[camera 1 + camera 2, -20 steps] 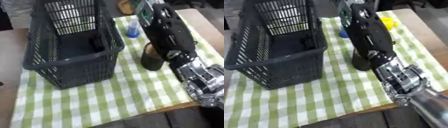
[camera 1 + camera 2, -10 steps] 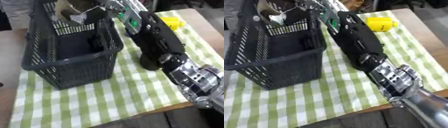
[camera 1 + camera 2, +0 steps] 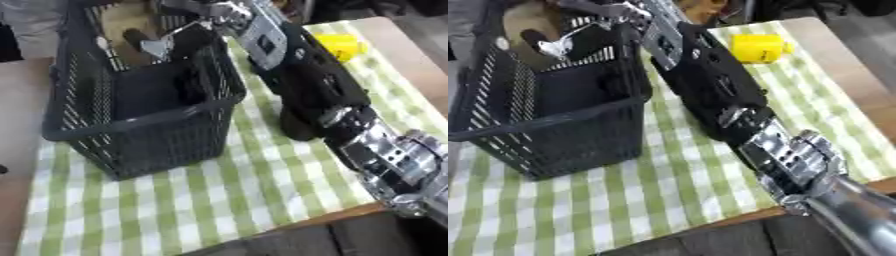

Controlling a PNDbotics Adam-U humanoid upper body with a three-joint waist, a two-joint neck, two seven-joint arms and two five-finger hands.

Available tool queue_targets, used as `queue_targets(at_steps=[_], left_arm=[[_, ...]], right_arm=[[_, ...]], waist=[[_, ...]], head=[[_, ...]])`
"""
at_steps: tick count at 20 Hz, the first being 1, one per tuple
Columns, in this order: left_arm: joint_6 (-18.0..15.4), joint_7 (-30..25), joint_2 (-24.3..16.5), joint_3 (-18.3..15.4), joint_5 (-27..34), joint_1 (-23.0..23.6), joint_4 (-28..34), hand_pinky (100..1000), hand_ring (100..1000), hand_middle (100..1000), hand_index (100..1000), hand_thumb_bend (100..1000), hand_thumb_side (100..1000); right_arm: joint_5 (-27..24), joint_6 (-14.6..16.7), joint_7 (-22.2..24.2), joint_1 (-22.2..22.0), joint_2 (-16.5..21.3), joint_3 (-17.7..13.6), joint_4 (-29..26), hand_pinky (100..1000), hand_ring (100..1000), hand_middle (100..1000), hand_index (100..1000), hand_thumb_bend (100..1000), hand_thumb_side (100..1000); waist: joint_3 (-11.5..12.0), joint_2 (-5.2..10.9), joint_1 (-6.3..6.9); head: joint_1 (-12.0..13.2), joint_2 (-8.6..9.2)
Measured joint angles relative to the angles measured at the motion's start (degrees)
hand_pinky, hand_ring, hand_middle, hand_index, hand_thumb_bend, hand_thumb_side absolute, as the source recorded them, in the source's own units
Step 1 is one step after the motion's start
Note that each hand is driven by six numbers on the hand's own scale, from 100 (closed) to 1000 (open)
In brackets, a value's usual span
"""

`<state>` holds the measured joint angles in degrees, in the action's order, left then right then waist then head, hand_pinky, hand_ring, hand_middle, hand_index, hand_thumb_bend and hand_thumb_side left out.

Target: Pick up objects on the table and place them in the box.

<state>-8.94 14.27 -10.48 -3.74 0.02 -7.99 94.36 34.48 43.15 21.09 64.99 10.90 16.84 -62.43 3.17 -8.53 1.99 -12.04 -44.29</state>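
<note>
While the black-and-silver right arm stretches up across the green-and-white checked cloth (image 3: 219,195) on the wooden counter (image 3: 398,37) in the left eye view, the right robot hand (image 3: 188,7) hangs over the far end of the dark slatted plastic basket (image 3: 140,127); whether its fingers are spread or curled cannot be told. A yellow bottle (image 3: 339,46) lies on the cloth, just to the right of the arm.

In the right eye view, a silver finger (image 3: 557,46) dips inside the basket's rim.
</note>
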Motion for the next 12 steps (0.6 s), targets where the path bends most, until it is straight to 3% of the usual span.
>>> queue_targets(at_steps=[7, 12], left_arm=[[0.0, 0.0, 0.0, 0.0, 0.0, 0.0, 0.0, 358, 820, 735, 761, 440, 916], [0.0, 0.0, 0.0, 0.0, 0.0, 0.0, 0.0, 359, 819, 735, 761, 438, 916]], right_arm=[[-0.2, -0.1, 0.1, -0.3, 0.1, -0.8, -0.7, 1000, 1000, 1000, 1000, 100, 625], [0.5, 0.7, -0.7, -0.3, 0.4, -1.0, -1.0, 1000, 1000, 999, 1000, 100, 536]], waist=[[-0.1, 0.0, -0.01], [-0.3, 0.0, -0.01]], head=[[0.1, 0.0], [0.1, 0.0]])
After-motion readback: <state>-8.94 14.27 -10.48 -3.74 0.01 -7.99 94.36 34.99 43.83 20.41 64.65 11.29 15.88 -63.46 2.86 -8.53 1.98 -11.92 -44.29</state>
